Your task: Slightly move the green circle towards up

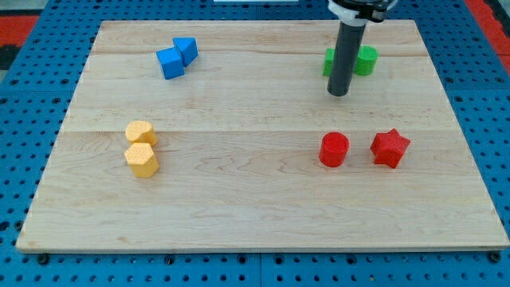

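Note:
The green circle point(366, 60) sits near the view's top right on the wooden board point(255, 199). Another green block point(328, 62) lies just left of it, mostly hidden behind the rod, so its shape cannot be made out. My tip point(339, 93) rests on the board just below and between the two green blocks, slightly below-left of the green circle, apart from it.
Two blue blocks point(177, 57) touch each other at the top left. Two yellow blocks point(141, 148) lie one just behind the other at the left. A red circle point(334, 149) and a red star point(390, 147) lie at the lower right.

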Controlling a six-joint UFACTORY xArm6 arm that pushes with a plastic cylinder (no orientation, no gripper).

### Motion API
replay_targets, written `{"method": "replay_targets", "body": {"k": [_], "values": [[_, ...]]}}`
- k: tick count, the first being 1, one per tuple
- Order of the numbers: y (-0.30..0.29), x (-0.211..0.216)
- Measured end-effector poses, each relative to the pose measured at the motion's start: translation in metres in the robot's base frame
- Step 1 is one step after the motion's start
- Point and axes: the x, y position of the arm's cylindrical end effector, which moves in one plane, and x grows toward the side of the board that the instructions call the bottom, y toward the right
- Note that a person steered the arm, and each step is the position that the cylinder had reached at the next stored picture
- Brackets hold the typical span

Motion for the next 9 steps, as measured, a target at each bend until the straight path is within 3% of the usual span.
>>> {"method": "replay_targets", "body": {"k": [1, 9], "values": [[0.031, 0.000], [0.047, -0.040]]}}
